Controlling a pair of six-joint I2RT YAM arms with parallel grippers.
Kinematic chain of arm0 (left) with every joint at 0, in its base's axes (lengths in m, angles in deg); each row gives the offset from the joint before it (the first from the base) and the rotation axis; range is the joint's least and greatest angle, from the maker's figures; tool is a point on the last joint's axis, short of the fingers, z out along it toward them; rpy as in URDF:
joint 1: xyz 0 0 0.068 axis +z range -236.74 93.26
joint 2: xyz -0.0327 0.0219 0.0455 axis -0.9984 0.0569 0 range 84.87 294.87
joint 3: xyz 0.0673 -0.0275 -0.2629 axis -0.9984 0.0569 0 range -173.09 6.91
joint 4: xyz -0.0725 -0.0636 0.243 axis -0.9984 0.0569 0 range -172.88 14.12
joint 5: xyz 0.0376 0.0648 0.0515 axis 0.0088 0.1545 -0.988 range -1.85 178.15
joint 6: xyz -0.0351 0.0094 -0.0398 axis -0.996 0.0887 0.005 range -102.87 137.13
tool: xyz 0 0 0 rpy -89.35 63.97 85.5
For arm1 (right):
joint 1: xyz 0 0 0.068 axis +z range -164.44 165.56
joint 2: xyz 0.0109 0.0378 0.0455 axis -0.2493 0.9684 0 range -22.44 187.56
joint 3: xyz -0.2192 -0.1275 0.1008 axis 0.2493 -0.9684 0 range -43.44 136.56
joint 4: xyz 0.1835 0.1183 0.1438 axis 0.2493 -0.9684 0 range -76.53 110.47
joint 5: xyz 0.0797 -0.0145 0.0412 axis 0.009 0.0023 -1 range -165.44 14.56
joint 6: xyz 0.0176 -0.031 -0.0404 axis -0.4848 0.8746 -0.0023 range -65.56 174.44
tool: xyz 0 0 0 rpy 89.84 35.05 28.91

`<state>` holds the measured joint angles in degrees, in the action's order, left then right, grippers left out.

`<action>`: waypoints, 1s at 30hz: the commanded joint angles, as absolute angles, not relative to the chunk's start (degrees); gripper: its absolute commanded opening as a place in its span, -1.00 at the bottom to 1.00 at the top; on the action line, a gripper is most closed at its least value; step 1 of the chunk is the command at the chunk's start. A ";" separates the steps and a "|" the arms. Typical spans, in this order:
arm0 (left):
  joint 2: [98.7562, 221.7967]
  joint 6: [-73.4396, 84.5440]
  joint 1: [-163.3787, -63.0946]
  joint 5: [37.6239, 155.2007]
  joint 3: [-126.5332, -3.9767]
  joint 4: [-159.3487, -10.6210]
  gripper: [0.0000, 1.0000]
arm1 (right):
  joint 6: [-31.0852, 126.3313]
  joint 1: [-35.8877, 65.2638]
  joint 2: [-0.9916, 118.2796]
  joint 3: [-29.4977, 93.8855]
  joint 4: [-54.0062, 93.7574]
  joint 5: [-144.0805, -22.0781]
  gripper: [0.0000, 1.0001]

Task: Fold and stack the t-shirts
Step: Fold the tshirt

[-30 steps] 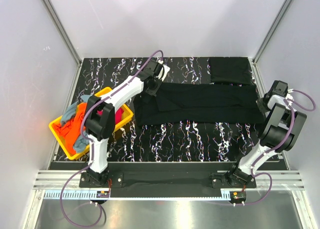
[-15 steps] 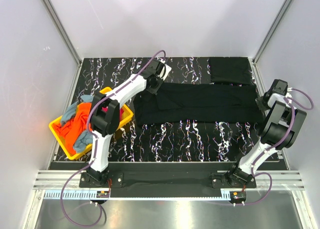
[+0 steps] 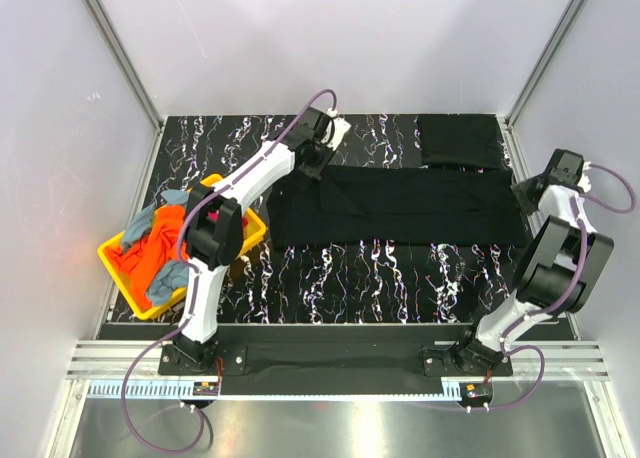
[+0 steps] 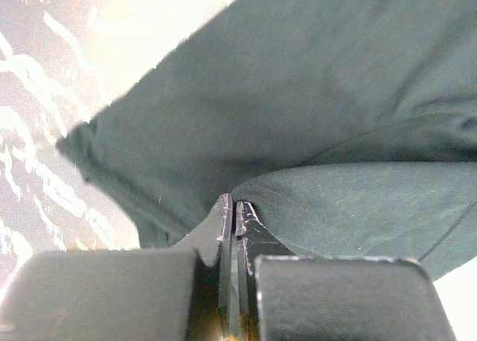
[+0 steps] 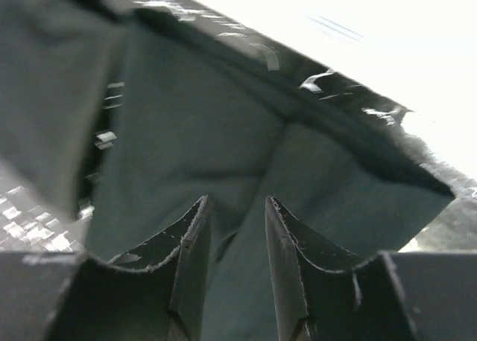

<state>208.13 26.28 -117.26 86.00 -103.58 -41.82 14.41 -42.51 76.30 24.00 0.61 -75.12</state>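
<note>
Black marble-patterned tabletop (image 3: 380,268) with white veins fills the floor of a white-walled cell, the two arm bases bolted at its near edge. A spread black t-shirt (image 3: 420,206) lies flat across the middle of the table as a long band, its left end near the table's centre-left and its right end close to the right edge. Just beyond its far right part, and apart from it, a folded black t-shirt (image 3: 460,141) sits in the far right corner.

The left gripper (image 3: 312,160) reaches over the far left corner of the spread black t-shirt. In the left wrist view its fingers (image 4: 223,229) are pressed tight together, and a fold of the dark cloth meets them right at the tips, so the pincer is clenched on that shirt corner.

The right gripper (image 3: 527,191) hangs at the right end of the same shirt. In the right wrist view its fingers (image 5: 190,240) stand apart with a clear gap, released, and the dark cloth lies beyond them.

At the left edge a yellow tray (image 3: 252,230) holds an orange t-shirt (image 3: 150,258), a grey-blue t-shirt (image 3: 140,223) and a bit of magenta t-shirt (image 3: 213,223), all crumpled together.
</note>
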 commanded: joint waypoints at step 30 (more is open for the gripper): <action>206.97 17.86 -113.22 83.81 -108.42 -46.85 -0.12 | 34.56 -3.12 66.94 19.65 16.42 -86.35 -0.02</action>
<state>215.00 26.15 -118.18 86.02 -110.80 -46.94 28.42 -10.41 64.94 17.79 10.80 -88.34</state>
